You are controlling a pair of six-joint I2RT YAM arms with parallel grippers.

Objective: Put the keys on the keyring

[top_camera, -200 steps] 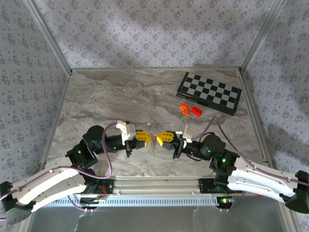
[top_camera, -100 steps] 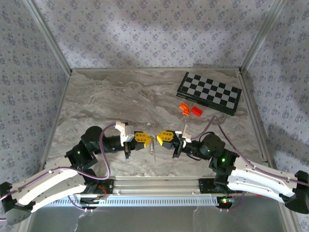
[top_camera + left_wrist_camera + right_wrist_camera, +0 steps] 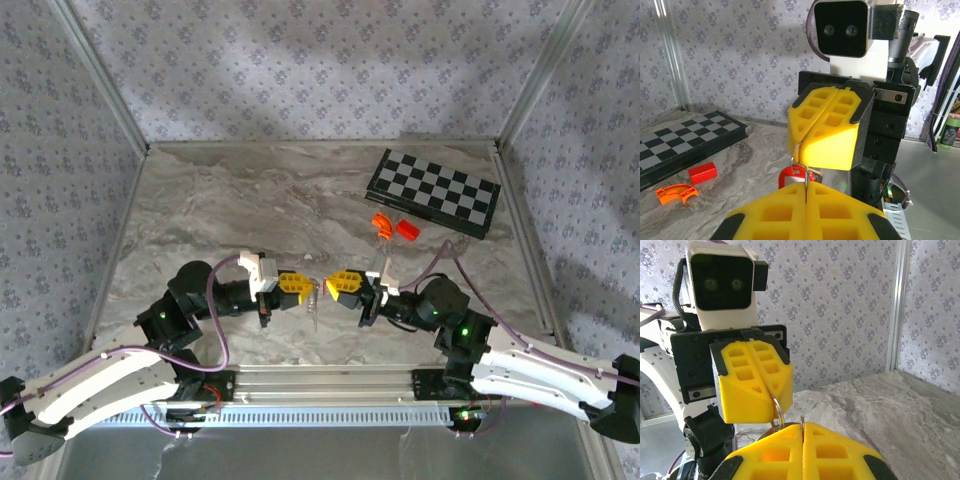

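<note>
Over the near middle of the marble table [image 3: 200,210], my left gripper [image 3: 304,287] and right gripper [image 3: 331,287] meet tip to tip, both shut. A thin pale strand [image 3: 315,303] hangs between them. In the right wrist view, the silvery keyring [image 3: 777,407] sticks out of the left gripper's yellow fingertips, and my right gripper [image 3: 802,432] pinches a thin metal sliver. In the left wrist view, my left gripper [image 3: 805,192] clamps the ring edge-on. The keys' red tag [image 3: 791,176] and silvery piece [image 3: 816,176] hang just under the right gripper's tips by a wire loop.
A folded chessboard [image 3: 433,192] lies at the back right. Two orange-red blocks, one curved [image 3: 381,224] and one rectangular [image 3: 406,229], sit in front of it. Patterned walls close in three sides, and an aluminium rail [image 3: 320,382] runs along the near edge.
The right gripper has stayed in place. The hanging strand has shifted a bit toward the left gripper. Both stay shut.
</note>
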